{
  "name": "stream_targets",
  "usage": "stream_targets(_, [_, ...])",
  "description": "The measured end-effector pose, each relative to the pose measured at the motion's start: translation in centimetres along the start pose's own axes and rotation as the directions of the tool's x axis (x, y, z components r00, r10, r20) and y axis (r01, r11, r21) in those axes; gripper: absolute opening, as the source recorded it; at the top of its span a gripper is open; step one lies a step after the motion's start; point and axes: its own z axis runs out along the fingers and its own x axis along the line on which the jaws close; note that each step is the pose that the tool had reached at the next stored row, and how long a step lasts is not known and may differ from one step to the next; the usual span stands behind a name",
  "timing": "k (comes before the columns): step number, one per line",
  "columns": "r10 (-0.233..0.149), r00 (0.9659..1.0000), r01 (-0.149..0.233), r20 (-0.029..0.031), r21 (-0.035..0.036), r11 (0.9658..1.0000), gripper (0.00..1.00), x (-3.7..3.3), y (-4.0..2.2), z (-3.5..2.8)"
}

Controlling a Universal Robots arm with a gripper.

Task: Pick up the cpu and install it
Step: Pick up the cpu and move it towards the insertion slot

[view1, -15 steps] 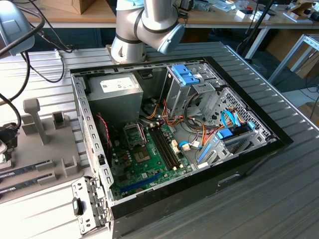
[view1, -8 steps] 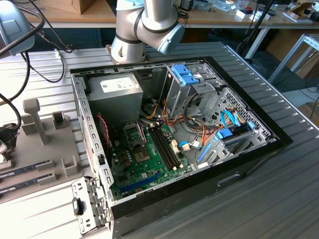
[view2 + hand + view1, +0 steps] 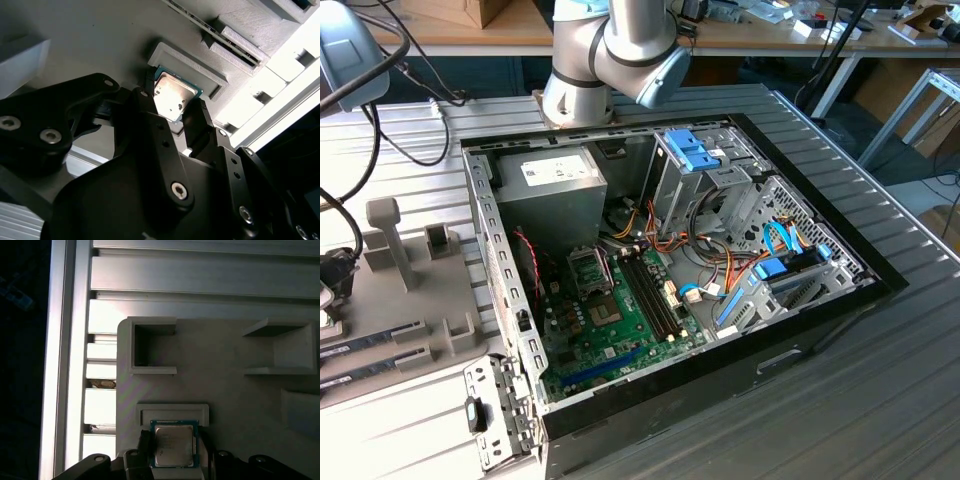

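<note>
Cpu (image 3: 174, 95) — clamped in gripper (image 3: 172, 104), just over grey holder (image 3: 186, 62).

Raised rim (image 3: 172, 410) wraps one end of the cpu (image 3: 173, 445), flat grey plate (image 3: 240, 405) past it, two boxy pockets (image 3: 152, 345) standing further off. The case (image 3: 650, 395) is open on top, but the power supply (image 3: 555, 180), drive cage (image 3: 695, 175) and loose cables (image 3: 720, 265) crowd the motherboard (image 3: 610, 335).

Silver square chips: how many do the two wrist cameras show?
1. The cpu is at the small raised frame on the grey fixture plate, in both wrist views. Part of the plate is hidden, so more could exist.
</note>
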Motion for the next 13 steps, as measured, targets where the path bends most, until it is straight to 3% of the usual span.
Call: stream_targets(13, [0.0,1.0,0.0,0.0,-0.0013,1.0,0.47,-0.02,0.04,-0.91])
